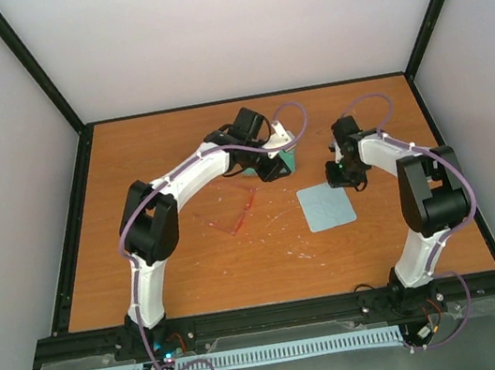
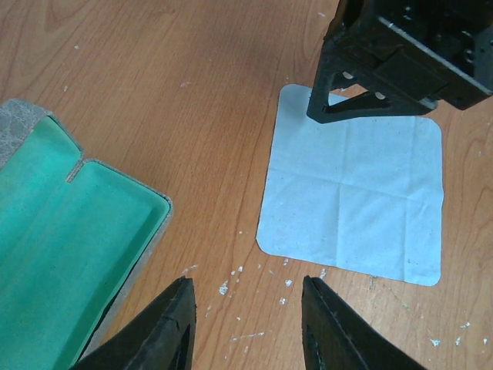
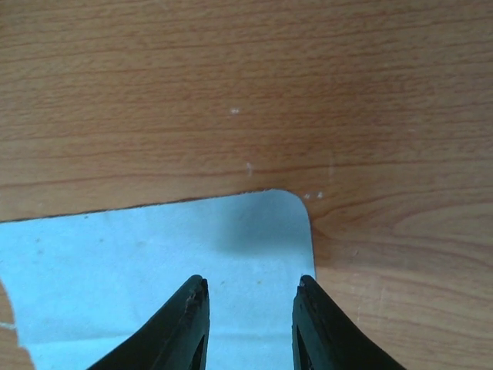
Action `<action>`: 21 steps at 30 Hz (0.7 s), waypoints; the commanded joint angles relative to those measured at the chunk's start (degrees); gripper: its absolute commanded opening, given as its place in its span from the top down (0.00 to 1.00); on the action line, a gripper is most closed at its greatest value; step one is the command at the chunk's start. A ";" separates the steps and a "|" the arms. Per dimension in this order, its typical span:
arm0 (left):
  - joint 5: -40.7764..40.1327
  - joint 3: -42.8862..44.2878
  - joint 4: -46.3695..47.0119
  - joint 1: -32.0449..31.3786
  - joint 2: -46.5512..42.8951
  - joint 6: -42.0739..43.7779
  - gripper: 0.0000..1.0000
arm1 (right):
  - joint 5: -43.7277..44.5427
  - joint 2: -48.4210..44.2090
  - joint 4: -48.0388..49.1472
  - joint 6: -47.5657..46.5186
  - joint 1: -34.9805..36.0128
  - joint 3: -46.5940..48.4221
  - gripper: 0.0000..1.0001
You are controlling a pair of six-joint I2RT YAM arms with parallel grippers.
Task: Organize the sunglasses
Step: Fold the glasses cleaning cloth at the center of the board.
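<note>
The red-pink sunglasses (image 1: 240,209) lie flat on the table left of centre, apart from both grippers. The grey case (image 1: 286,156) lies open, its green inside (image 2: 62,254) showing at the left of the left wrist view. My left gripper (image 1: 273,167) is open and empty beside the case, over bare wood (image 2: 246,289). The light blue cloth (image 1: 326,205) lies flat right of centre and also shows in the left wrist view (image 2: 354,200). My right gripper (image 1: 345,175) is open and empty just above the cloth's corner (image 3: 254,231).
The wooden table (image 1: 194,260) has black rails round its edges and white walls behind. Small white flecks (image 2: 231,285) dot the wood between case and cloth. The right gripper's black body (image 2: 400,62) hangs over the cloth's far edge.
</note>
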 commanded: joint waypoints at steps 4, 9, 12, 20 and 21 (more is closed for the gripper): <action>0.97 2.17 -0.47 -0.55 1.20 0.65 0.60 | 3.79 3.23 1.76 0.36 -0.03 2.77 0.69; 1.18 1.78 -0.81 -0.51 1.52 0.03 0.60 | 4.53 3.96 2.42 0.05 -0.11 3.98 0.69; 1.30 1.99 -0.71 -0.67 1.81 -0.64 0.60 | 4.55 4.87 2.46 -0.64 -0.12 4.39 0.69; 1.05 2.78 -1.03 -0.68 2.62 -0.75 0.60 | 3.65 5.78 1.79 -1.53 -0.04 3.01 0.69; 1.01 2.82 -1.11 -0.68 2.72 -0.74 0.60 | 3.55 5.80 1.76 -1.45 -0.11 2.57 0.69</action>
